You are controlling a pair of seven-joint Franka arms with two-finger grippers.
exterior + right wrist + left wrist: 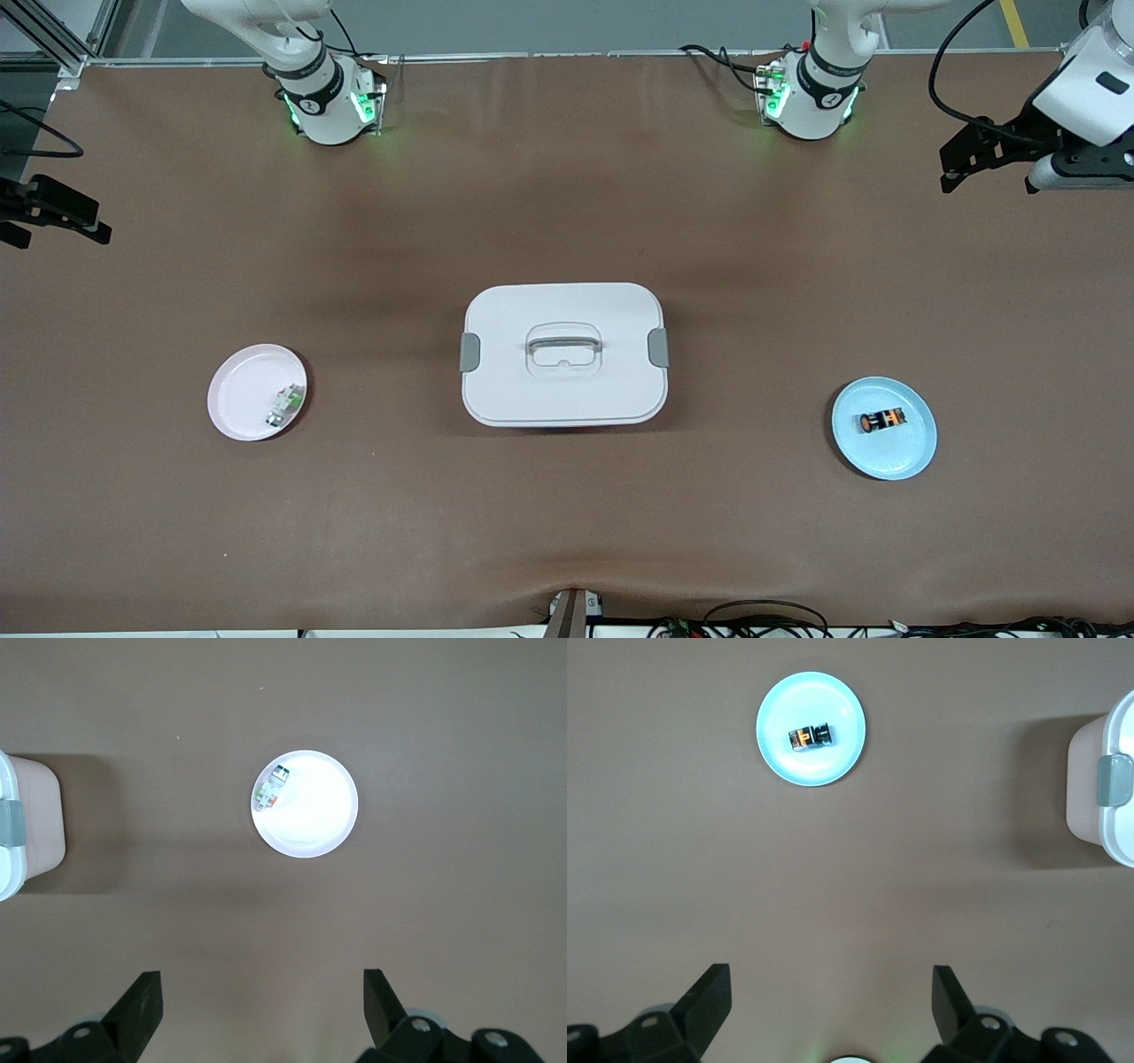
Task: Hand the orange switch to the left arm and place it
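Observation:
The orange switch [881,421] lies on its side on a blue plate [912,452] toward the left arm's end of the table. It also shows in the left wrist view [809,735] on the plate [833,762]. The white box [563,301] stands at the table's middle, with its edge in both wrist views [1099,828] [35,824]. My left gripper [961,164] hangs open and empty, high over the left arm's end [830,979]. My right gripper [62,221] hangs open and empty, high over the right arm's end [261,983].
A pink plate [235,399] toward the right arm's end holds a small white-and-green component [283,406], which also shows in the right wrist view [273,787]. Bare brown table lies between the plates and the box. Cables run along the table's edge nearest the front camera.

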